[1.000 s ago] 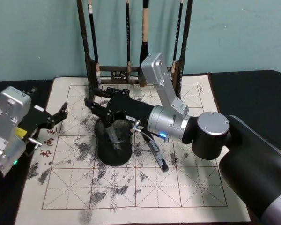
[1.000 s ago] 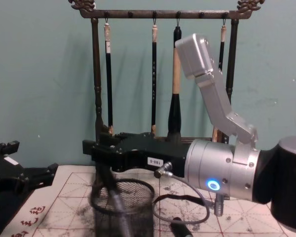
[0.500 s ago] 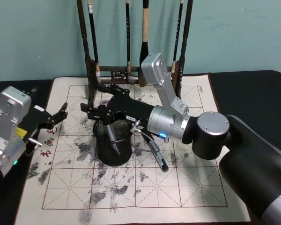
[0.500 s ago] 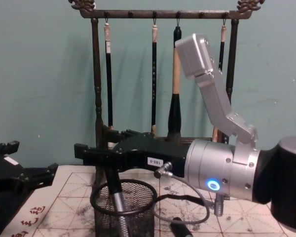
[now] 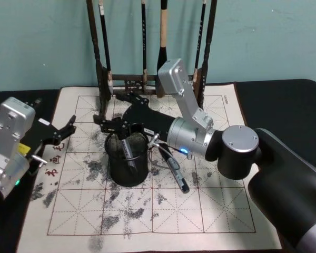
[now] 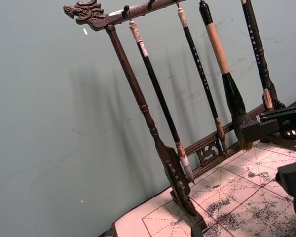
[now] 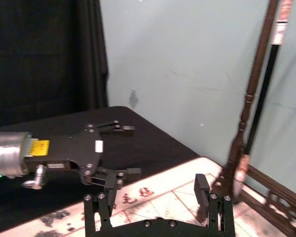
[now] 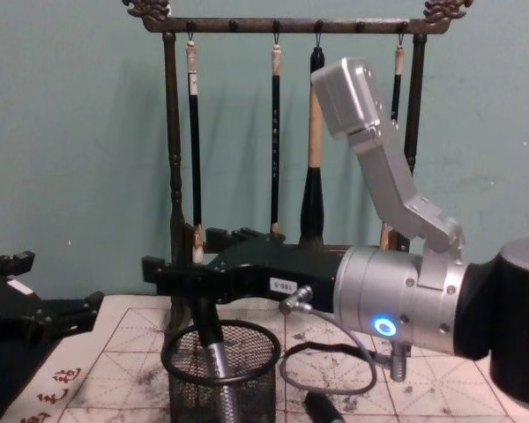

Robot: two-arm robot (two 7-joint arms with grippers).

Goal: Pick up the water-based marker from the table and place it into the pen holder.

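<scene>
Drop looked done to me. The water-based marker stood inside the pen holder, leaning, with its top end close under the right gripper; I couldn't tell if they touched. That claw hung over the holder's far rim with its fingers spread wide. Nothing sat between them in the right wrist view, so I read it as let go. What I judged was left: lift the arm clear without clipping the rim.

Left gripper sat idle at the mat's left edge, fingers apart, empty.

- **Holder:** just left of the mat's middle; a black wire-mesh cylinder with a thick round rim, and the barrel visible through it.
- **Marker:** patterned grey barrel, black upper end.
- **Mat:** pale sheet, red grid, grey ink blotches.
- **Dark pen-like stick**: lay just right of the holder.
- **Brush rack**: carved dark wood, at the mat's far edge.
</scene>
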